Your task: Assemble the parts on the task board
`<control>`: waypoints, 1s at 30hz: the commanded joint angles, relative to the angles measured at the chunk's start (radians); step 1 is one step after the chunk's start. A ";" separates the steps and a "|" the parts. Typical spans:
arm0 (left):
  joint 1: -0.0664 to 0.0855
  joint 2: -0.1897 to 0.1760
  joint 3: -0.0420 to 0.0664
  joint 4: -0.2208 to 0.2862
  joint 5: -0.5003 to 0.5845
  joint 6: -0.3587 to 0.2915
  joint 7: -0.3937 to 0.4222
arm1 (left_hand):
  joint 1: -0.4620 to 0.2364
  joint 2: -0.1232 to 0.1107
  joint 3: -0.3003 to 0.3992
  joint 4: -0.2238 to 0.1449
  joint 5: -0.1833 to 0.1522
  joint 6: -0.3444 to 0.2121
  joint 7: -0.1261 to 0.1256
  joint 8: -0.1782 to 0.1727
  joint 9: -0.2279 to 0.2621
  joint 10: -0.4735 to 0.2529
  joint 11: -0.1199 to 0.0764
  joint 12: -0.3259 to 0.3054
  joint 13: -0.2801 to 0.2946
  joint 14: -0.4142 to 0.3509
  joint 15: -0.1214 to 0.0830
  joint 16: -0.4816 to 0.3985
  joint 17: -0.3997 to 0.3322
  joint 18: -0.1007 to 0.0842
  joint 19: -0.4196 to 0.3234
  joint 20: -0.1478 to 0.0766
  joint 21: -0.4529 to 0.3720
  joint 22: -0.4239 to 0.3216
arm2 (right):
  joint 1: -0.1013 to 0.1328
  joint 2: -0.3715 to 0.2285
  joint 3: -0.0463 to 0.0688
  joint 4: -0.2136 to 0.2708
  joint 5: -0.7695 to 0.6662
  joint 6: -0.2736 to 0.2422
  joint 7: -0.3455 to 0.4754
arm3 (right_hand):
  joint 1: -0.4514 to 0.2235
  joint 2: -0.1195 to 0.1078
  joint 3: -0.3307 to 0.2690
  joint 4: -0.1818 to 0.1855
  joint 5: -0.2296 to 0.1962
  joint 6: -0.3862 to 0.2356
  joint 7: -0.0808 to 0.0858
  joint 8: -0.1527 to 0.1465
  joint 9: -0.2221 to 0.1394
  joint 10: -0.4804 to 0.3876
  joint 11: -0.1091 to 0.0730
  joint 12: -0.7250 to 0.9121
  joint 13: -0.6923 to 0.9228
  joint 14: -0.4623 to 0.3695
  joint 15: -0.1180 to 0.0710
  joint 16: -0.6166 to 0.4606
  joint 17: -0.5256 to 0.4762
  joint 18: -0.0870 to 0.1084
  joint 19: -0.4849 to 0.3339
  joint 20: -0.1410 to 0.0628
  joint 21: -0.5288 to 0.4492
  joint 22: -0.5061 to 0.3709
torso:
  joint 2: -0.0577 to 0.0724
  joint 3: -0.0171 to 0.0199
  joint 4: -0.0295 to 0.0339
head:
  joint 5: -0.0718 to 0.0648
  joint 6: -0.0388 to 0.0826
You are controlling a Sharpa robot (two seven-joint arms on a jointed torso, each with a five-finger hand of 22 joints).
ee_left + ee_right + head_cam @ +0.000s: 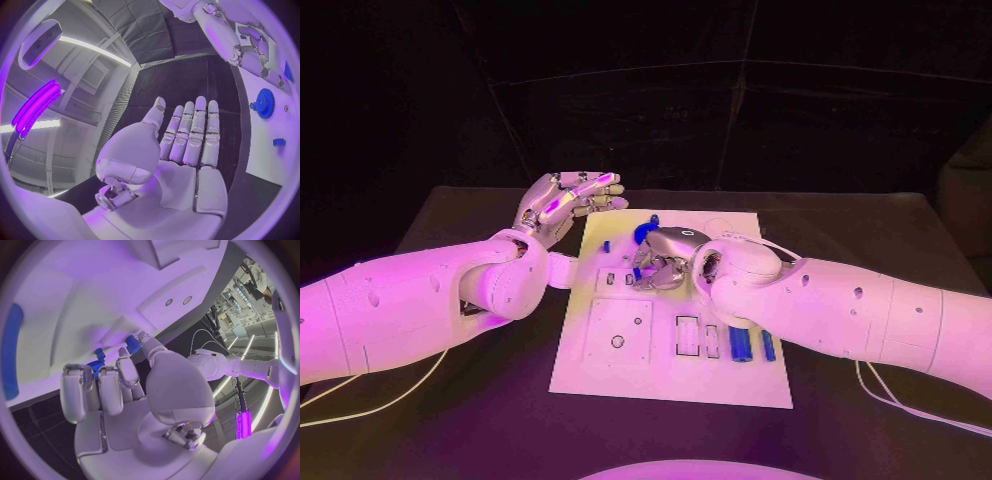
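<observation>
Right hand (664,262) is bent down over the middle of the task board (661,375), its fingertips (128,372) curled round a small blue part (133,344) held against the white plate; a blue gear (643,233) sits just beyond it, and more blue pieces (741,345) lie in slots near the board's front edge. Seating this part looks like the step in hand, and the next move likely calls for a straight downward press. Left hand (565,206) is raised beside the board's far left corner over the tabletop (459,420), fingers straight, holding nothing.
</observation>
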 commanded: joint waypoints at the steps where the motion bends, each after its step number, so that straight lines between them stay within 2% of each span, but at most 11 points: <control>1: 0.002 0.000 0.001 0.000 -0.001 0.012 0.032 | -0.007 0.008 -0.001 -0.009 0.004 0.005 0.003 -0.005 0.000 0.002 0.005 -0.008 -0.001 0.008 0.004 -0.006 -0.001 0.015 0.007 0.000 -0.007 -0.001 | 0.001 -0.005 0.000 0.008 -0.007 -0.074 0.000 | -0.005 -0.007 -0.018 0.005 0.004 -0.014 0.002 -0.006 0.002 -0.010 0.000 -0.009 -0.009 0.059 0.009 -0.007 0.058 0.011 -0.001 0.009 -0.007 0.119 | 0.000 0.0001 -0.0003 | 0.000 -0.001; 5: 0.002 0.000 0.001 -0.002 -0.002 0.016 0.032 | -0.012 0.008 0.000 -0.015 0.004 0.012 0.000 -0.009 0.000 0.011 0.001 -0.014 0.000 0.041 -0.004 0.004 0.006 0.017 0.026 -0.005 -0.001 0.001 | 0.000 -0.016 0.000 0.021 -0.003 -0.145 0.034 | -0.002 -0.013 -0.038 0.012 0.006 -0.040 0.008 -0.009 -0.001 -0.009 0.005 -0.005 -0.008 0.060 0.013 -0.007 0.060 0.011 0.000 0.012 -0.007 0.120 | 0.000 0.0000 -0.0003 | 0.000 -0.002; 10: 0.002 -0.006 0.001 -0.008 -0.036 0.031 0.019 | -0.021 0.010 -0.002 -0.024 0.007 0.029 -0.014 -0.012 0.001 0.038 -0.013 -0.018 0.002 0.143 -0.031 0.048 0.033 0.017 0.095 -0.033 0.030 0.012 | 0.001 -0.054 0.001 0.053 0.020 -0.212 0.116 | 0.007 -0.014 -0.051 0.016 0.011 -0.056 0.011 -0.008 -0.002 -0.008 0.008 -0.002 -0.007 0.060 0.016 -0.007 0.060 0.011 -0.001 0.015 -0.008 0.119 | -0.002 -0.0004 -0.0019 | 0.002 0.002; 14: 0.008 -0.016 0.002 -0.026 -0.088 0.040 -0.007 | -0.036 0.009 -0.010 -0.029 0.007 0.063 -0.045 -0.004 0.005 0.124 -0.056 0.008 0.012 0.335 -0.089 0.151 0.098 0.016 0.234 -0.086 0.104 0.042 | 0.007 -0.105 0.003 0.091 0.057 -0.224 0.184 | 0.009 -0.021 -0.084 0.029 0.023 -0.079 0.017 -0.005 -0.002 -0.013 0.013 -0.004 -0.012 0.059 0.020 -0.009 0.058 0.012 -0.004 0.019 -0.011 0.115 | -0.005 -0.0020 -0.0049 | 0.003 0.005; 16: 0.013 -0.019 0.002 -0.038 -0.116 0.051 -0.031 | -0.044 0.010 -0.014 -0.031 0.006 0.076 -0.060 -0.003 0.007 0.177 -0.077 0.025 0.019 0.399 -0.111 0.194 0.129 0.018 0.288 -0.112 0.135 0.055 | 0.013 -0.129 0.003 0.109 0.079 -0.223 0.214 | 0.011 -0.021 -0.091 0.031 0.027 -0.082 0.018 -0.003 -0.001 -0.013 0.014 -0.003 -0.012 0.059 0.021 -0.010 0.057 0.012 -0.005 0.020 -0.012 0.113 | -0.005 -0.0002 -0.0044 | 0.005 0.006; 19: 0.020 -0.026 0.002 -0.052 -0.177 0.087 -0.106 | -0.051 0.010 -0.020 -0.037 0.007 0.101 -0.084 0.003 0.011 0.253 -0.105 0.047 0.031 0.467 -0.143 0.280 0.189 0.018 0.366 -0.144 0.183 0.077 | 0.029 -0.177 0.003 0.144 0.138 -0.209 0.261 | 0.030 -0.016 -0.100 0.029 0.041 -0.084 0.018 0.003 0.000 -0.018 0.014 -0.007 -0.017 0.055 0.022 -0.019 0.041 0.016 -0.017 0.021 -0.019 0.098 | -0.008 0.0027 -0.0050 | 0.005 0.006; 21: 0.028 -0.031 0.003 -0.058 -0.234 0.133 -0.186 | -0.049 0.010 -0.021 -0.045 0.007 0.104 -0.089 0.001 0.012 0.275 -0.114 0.052 0.037 0.468 -0.153 0.359 0.248 0.016 0.398 -0.158 0.207 0.088 | 0.041 -0.217 0.006 0.171 0.187 -0.196 0.281 | 0.047 -0.007 -0.102 0.025 0.053 -0.081 0.016 0.010 0.002 -0.024 0.012 -0.013 -0.024 0.051 0.021 -0.028 0.026 0.020 -0.029 0.021 -0.027 0.081 | -0.009 0.0018 -0.0034 | 0.001 0.008; 25: 0.051 -0.040 0.003 -0.060 -0.339 0.207 -0.351 | -0.045 0.012 -0.018 -0.049 0.006 0.106 -0.101 0.005 0.018 0.322 -0.126 0.076 0.054 0.479 -0.169 0.636 0.535 0.015 0.451 -0.175 0.251 0.110 | 0.066 -0.295 0.021 0.210 0.280 -0.164 0.298 | 0.066 0.007 -0.103 0.019 0.065 -0.071 0.012 0.022 0.006 -0.028 0.009 -0.019 -0.031 0.047 0.018 -0.038 0.011 0.023 -0.039 0.019 -0.035 0.067 | -0.007 0.0001 -0.0024 | 0.000 0.007; 26: 0.054 -0.040 0.003 -0.061 -0.350 0.213 -0.370 | -0.043 0.009 -0.018 -0.051 0.009 0.112 -0.104 0.010 0.021 0.335 -0.130 0.085 0.060 0.483 -0.174 0.704 0.611 0.016 0.465 -0.180 0.263 0.116 | 0.069 -0.303 0.022 0.213 0.291 -0.161 0.298 | 0.068 0.008 -0.103 0.019 0.067 -0.069 0.012 0.024 0.006 -0.030 0.008 -0.021 -0.033 0.046 0.017 -0.041 0.007 0.024 -0.041 0.019 -0.037 0.063 | -0.009 0.0012 -0.0038 | 0.000 0.005; 28: 0.067 -0.042 0.003 -0.066 -0.396 0.252 -0.460 | -0.049 0.023 -0.012 -0.039 0.005 0.125 -0.117 0.029 0.032 0.363 -0.144 0.118 0.085 0.494 -0.185 0.943 0.888 0.014 0.530 -0.197 0.323 0.147 | 0.086 -0.341 0.026 0.224 0.338 -0.147 0.299 | 0.075 0.015 -0.105 0.017 0.074 -0.065 0.009 0.030 0.007 -0.031 0.006 -0.024 -0.037 0.044 0.015 -0.048 -0.003 0.026 -0.047 0.017 -0.041 0.055 | -0.013 0.0031 -0.0052 | 0.002 0.002; 30: 0.078 -0.041 0.003 -0.072 -0.433 0.293 -0.532 | -0.060 0.030 -0.011 -0.027 0.005 0.114 -0.117 0.041 0.041 0.355 -0.150 0.141 0.111 0.489 -0.188 1.047 1.011 0.011 0.581 -0.210 0.381 0.180 | 0.097 -0.369 0.029 0.229 0.367 -0.138 0.298 | 0.080 0.019 -0.106 0.016 0.078 -0.064 0.008 0.033 0.008 -0.032 0.005 -0.026 -0.040 0.042 0.014 -0.052 -0.010 0.027 -0.051 0.016 -0.044 0.049 | -0.017 0.0054 -0.0075 | 0.001 0.001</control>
